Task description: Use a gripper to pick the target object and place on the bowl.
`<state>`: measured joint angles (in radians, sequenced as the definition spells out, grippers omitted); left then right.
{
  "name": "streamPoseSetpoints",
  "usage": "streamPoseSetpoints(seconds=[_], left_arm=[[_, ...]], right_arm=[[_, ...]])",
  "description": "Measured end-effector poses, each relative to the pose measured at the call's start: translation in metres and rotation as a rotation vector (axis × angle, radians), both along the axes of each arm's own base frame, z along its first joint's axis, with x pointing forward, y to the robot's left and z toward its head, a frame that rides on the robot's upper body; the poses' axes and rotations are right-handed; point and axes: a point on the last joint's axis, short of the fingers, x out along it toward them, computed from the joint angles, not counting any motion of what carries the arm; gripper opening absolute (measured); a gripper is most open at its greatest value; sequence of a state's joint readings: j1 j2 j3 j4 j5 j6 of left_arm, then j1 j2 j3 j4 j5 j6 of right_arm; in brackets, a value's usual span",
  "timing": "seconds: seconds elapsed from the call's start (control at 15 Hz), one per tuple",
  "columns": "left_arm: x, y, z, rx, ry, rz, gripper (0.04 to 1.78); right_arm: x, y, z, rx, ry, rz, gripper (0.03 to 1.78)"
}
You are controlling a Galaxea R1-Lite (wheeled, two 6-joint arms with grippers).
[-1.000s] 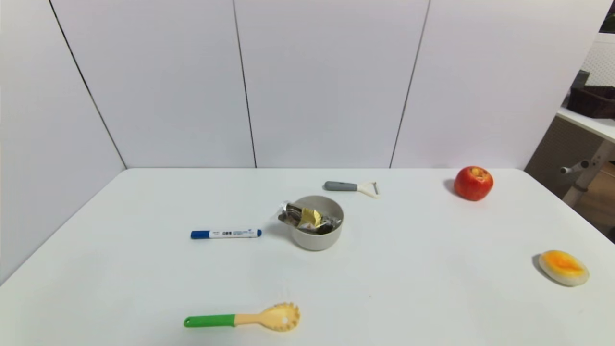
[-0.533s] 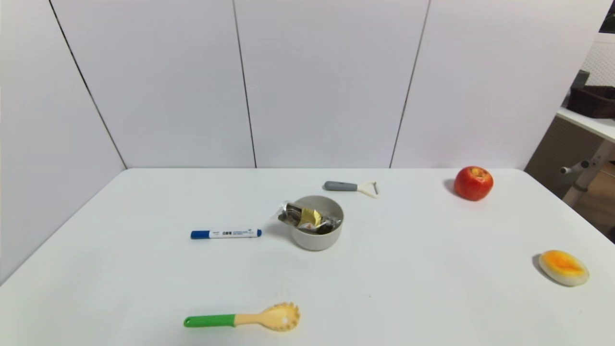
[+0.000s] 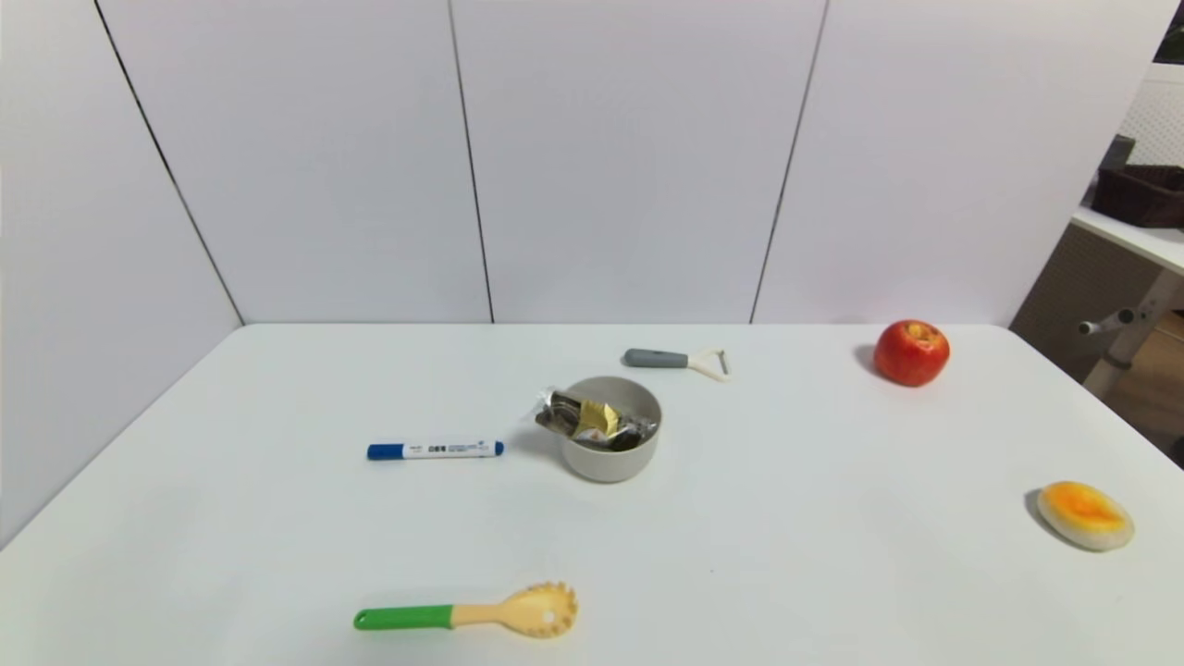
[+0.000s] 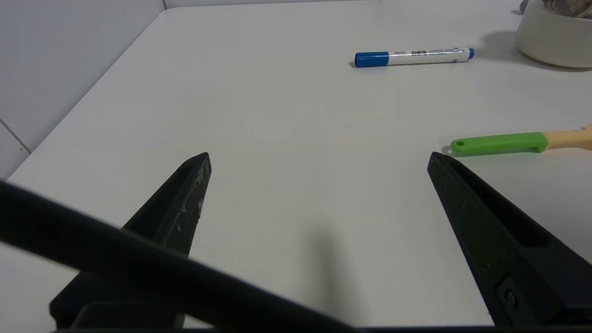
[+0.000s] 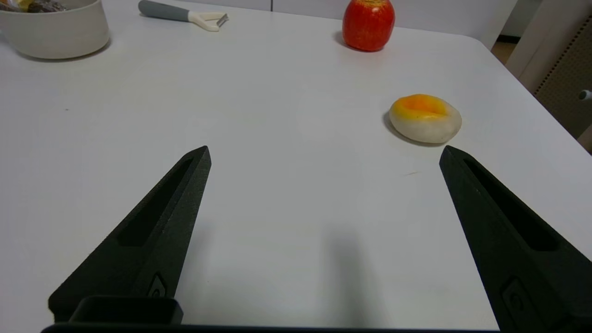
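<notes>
The clear packet (image 3: 592,419) of dark brown pieces with a gold-yellow label lies in the light grey bowl (image 3: 610,458) at the middle of the white table, one end sticking out over the left rim. The bowl also shows in the left wrist view (image 4: 552,39) and the right wrist view (image 5: 55,32). Neither gripper shows in the head view. My left gripper (image 4: 319,157) is open and empty above the near left of the table. My right gripper (image 5: 323,152) is open and empty above the near right.
A blue-capped white marker (image 3: 435,450) lies left of the bowl. A grey-handled peeler (image 3: 675,360) lies behind it. A green-handled spaghetti spoon (image 3: 467,613) lies near the front. A red apple (image 3: 912,352) and an orange-topped bun (image 3: 1084,515) sit at the right.
</notes>
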<state>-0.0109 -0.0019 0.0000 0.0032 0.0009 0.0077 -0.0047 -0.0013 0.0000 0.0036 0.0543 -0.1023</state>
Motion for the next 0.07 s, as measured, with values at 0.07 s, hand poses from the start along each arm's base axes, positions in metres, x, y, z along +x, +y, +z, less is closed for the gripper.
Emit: streamPoseSetpoints(seconds=[0.07], left_arm=[[0.0000,0.0000,0.0000,0.000,0.000,0.000,1.69]], right_arm=[[0.0000,0.0000,-0.0001,0.000,0.001,-0.001,1.71]])
